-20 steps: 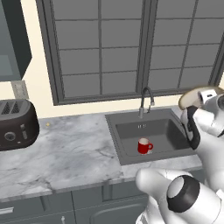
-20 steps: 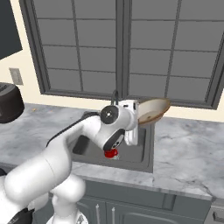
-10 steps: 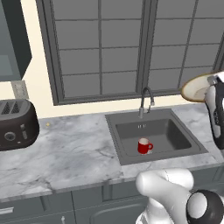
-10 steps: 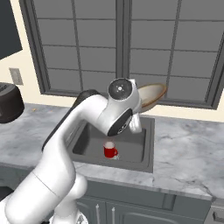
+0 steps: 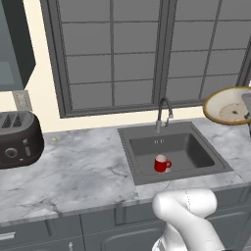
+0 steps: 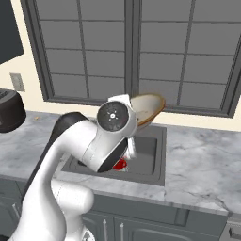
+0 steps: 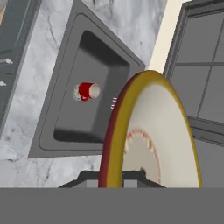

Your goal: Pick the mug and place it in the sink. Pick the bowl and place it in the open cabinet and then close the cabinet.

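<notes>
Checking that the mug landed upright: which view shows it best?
The left base view: the mug stands unobstructed in the sink, handle visible. The right base view shows a red sliver behind the arm; the hand view shows it small beside the bowl.

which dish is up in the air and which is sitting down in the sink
The tan bowl is in the air, gripped by its rim and tilted on edge. The small red mug stands on the floor of the sink.
</notes>
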